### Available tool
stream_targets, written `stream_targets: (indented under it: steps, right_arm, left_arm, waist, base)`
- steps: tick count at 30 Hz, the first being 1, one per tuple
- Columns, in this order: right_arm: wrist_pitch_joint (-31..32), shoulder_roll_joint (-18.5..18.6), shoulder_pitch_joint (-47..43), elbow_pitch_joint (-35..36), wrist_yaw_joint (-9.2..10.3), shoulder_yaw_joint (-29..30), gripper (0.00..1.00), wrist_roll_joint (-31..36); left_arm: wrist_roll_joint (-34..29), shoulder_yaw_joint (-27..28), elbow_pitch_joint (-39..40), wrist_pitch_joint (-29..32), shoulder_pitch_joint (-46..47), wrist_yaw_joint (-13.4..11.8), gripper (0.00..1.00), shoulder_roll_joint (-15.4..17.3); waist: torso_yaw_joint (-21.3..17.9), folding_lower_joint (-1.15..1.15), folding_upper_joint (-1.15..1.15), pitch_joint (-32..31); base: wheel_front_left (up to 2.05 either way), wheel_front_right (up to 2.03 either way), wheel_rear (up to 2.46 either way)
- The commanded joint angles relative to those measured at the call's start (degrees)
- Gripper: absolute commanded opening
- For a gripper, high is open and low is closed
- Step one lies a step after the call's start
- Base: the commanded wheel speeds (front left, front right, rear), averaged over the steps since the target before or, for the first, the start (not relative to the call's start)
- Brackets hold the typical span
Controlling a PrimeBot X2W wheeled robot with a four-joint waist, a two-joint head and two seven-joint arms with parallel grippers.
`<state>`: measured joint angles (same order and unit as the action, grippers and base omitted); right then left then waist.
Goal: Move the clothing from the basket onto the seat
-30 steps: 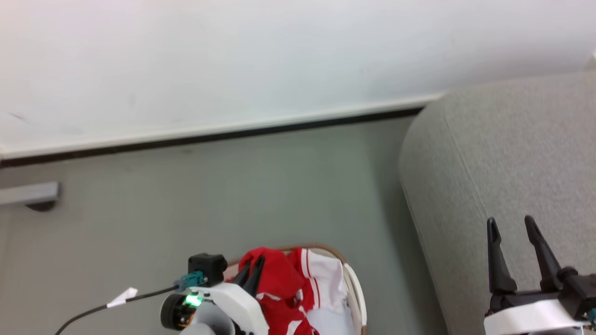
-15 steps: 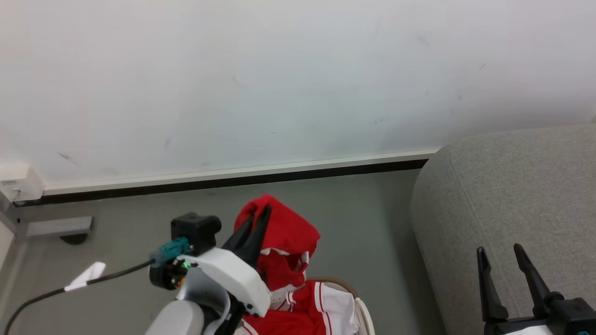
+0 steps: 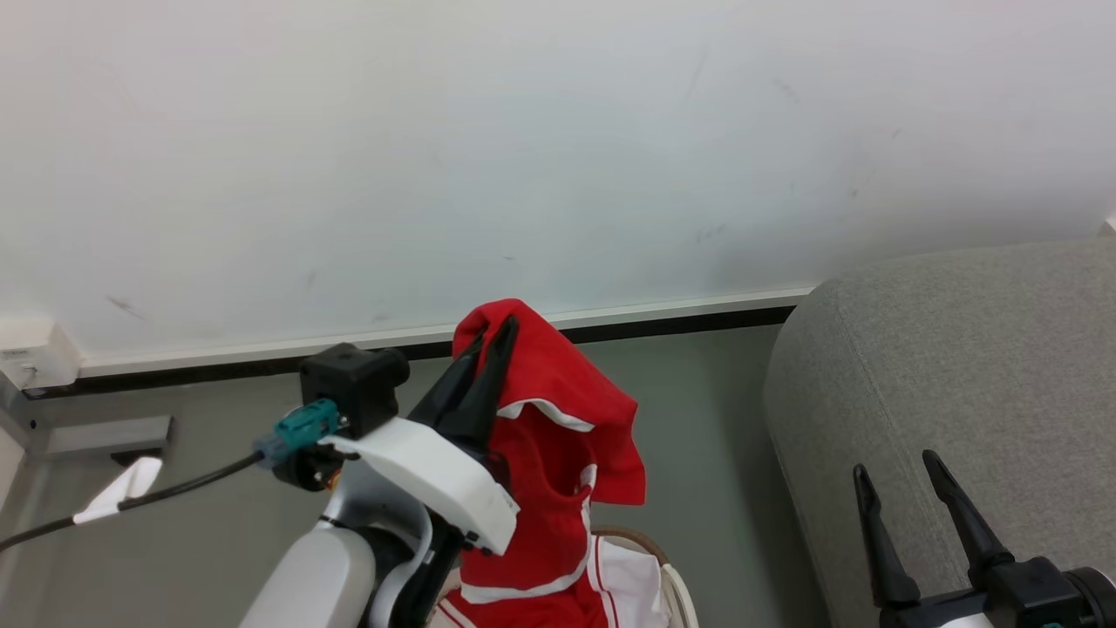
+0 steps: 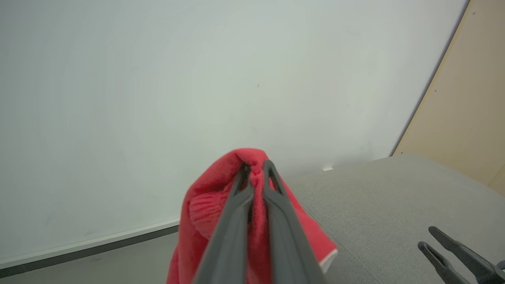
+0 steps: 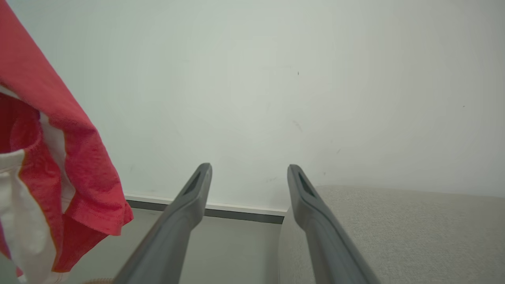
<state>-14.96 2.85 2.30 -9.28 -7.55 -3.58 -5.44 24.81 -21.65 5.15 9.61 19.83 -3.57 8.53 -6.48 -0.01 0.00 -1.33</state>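
My left gripper [image 3: 495, 336] is shut on a bright red garment [image 3: 558, 410] with white trim, held up so it hangs down over the basket [image 3: 673, 589], whose brown and white rim peeks in at the bottom edge. More red and white clothing [image 3: 610, 576] lies in the basket. In the left wrist view the pinched red garment [image 4: 205, 205] drapes around my left gripper [image 4: 256, 167]. The grey seat [image 3: 959, 366] stands to the right. My right gripper [image 3: 898, 467] is open over the seat's front, empty; its own view shows the right gripper [image 5: 248, 169], the seat [image 5: 394, 221] and the garment [image 5: 59, 157] at left.
A white wall [image 3: 523, 139] with a pale and dark baseboard [image 3: 663, 314] runs behind. Grey floor [image 3: 706, 453] lies between basket and seat. A grey bracket [image 3: 96, 436] and a white box [image 3: 30, 353] sit at the left wall. A black cable [image 3: 174, 488] trails from my left wrist.
My left gripper has risen out of the basket with the red garment, which now hangs free above the rim. The head view has tilted up, showing more wall.
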Motion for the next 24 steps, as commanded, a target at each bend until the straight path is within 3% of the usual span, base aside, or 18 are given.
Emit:
stream_targets:
  steps: [1, 8, 16, 20, 24]
  right_arm:
    - [-0.11, 0.62, -0.23, 0.49, 0.12, -0.33, 1.0, 0.72]
    - [-0.1, 2.98, 0.43, 2.62, 0.12, -4.39, 1.0, 1.18]
    - [-0.03, 9.8, 8.34, 0.12, 0.12, -21.01, 1.0, -0.72]
    - [0.7, 10.68, 15.34, -4.2, 0.12, -28.48, 1.0, -2.54]
    - [1.25, 9.01, 21.91, -9.58, 0.12, -34.8, 1.0, -4.47]
  left_arm:
    - [0.02, -0.15, 0.64, 0.23, -0.06, -0.1, 0.0, 0.03]
    - [-0.05, -0.79, 2.09, 0.51, -0.62, -0.39, 0.0, 0.06]
    - [-0.29, -2.03, 2.5, 0.59, -0.14, -0.39, 0.0, -0.37]
    - [-0.18, -2.85, 2.24, 0.45, 0.34, -0.09, 0.0, -0.87]
    - [-0.06, -4.07, 1.85, 0.34, 1.0, 0.28, 0.0, -1.51]
  waist:
    - [-0.06, 0.01, 0.0, -0.12]
    - [-0.17, 0.01, 0.0, -0.3]
    - [-0.1, 0.01, 0.0, 0.19]
    - [0.23, 0.01, 0.0, 0.32]
    - [0.95, 0.01, 0.0, 0.23]
  base:
    - [0.0, 0.0, 0.0]
    - [0.0, 0.0, 0.0]
    - [0.0, 0.0, 0.0]
    - [0.0, 0.0, 0.0]
    - [0.0, 0.0, 0.0]
